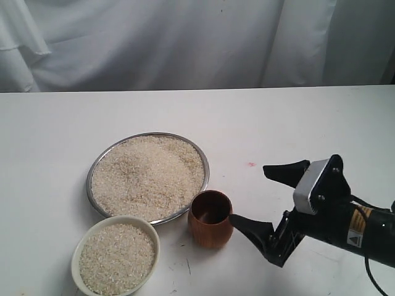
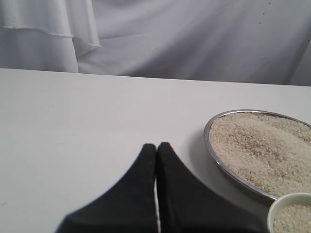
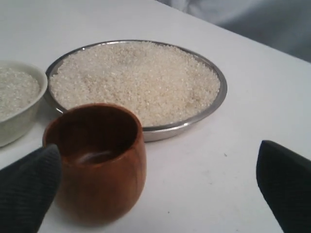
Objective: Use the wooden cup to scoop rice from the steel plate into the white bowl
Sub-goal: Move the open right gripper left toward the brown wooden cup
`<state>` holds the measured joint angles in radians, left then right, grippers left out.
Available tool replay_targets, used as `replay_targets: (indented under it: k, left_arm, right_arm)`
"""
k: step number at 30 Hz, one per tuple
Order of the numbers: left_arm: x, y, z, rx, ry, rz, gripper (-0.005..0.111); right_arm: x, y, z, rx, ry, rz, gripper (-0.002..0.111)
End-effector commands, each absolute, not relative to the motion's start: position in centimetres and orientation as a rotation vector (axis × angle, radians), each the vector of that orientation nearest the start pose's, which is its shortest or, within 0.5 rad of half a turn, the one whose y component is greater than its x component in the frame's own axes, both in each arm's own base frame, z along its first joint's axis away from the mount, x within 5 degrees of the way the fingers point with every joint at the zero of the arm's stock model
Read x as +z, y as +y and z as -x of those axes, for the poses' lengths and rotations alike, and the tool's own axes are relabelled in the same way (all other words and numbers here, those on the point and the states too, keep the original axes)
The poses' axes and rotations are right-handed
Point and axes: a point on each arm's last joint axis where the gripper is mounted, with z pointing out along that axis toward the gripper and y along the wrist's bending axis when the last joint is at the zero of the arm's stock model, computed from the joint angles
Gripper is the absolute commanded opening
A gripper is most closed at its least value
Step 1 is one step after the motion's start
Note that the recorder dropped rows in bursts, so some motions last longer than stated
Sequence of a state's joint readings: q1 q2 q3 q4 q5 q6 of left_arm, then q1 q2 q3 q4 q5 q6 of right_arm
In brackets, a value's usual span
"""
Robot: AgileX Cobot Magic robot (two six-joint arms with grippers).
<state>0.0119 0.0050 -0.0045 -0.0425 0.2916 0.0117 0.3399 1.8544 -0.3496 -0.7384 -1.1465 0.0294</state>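
**Cup up for grabs**

Nearest, left of the wooden cup [image 1: 210,219]: the white bowl [image 1: 120,218]. Right gripper [image 1: 249,192] gapes beside the cup, empty. Looks light, stiff, slick rounded wood, so I'd pinch across its belly. Behind the cup, the steel plate [image 1: 151,134], heaped with rice [image 1: 148,176]. Left gripper [image 2: 156,145]: fingers pressed together.

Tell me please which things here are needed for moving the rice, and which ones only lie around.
For the job: rice, steel plate, white bowl, wooden cup, right gripper (open, beside the cup).
Just there: left gripper (shut), cloth backdrop, pink mark on the table.
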Motion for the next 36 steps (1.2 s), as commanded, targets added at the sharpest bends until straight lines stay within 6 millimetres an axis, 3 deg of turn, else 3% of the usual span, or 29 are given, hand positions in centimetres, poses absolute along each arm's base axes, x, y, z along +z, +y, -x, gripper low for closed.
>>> replay_targets:
  k: [1,9,16,20,24,28,36]
  left_arm:
    - [18.7,-0.1,-5.5,-0.027,1.768,0.03,0.0]
    - [18.7,-0.1,-5.5,-0.027,1.768,0.03,0.0]
    - [18.7,-0.1,-5.5,-0.027,1.768,0.03,0.0]
    - [18.7,-0.1,-5.5,-0.027,1.768,0.03,0.0]
    - [18.7,-0.1,-5.5,-0.027,1.768,0.03,0.0]
    - [18.7,-0.1,-5.5,-0.027,1.768,0.03,0.0]
    - [18.7,-0.1,-5.5,-0.027,1.768,0.03,0.0]
  right_arm:
    - [9.9,13.7,-21.3,0.702,1.66,1.053,0.105]
    - [9.9,13.0,-21.5,0.693,1.72,1.128,0.105]
    - [10.1,13.9,-22.6,0.77,1.72,1.31,0.105]
    - [10.7,14.5,-24.2,0.766,1.695,1.403,0.105]
    - [10.5,14.8,-24.9,0.783,1.685,1.435,0.105]
    - [8.4,15.3,-25.1,0.893,1.702,1.457,0.105]
    - [9.3,16.5,-26.3,0.898,1.605,1.527,0.105]
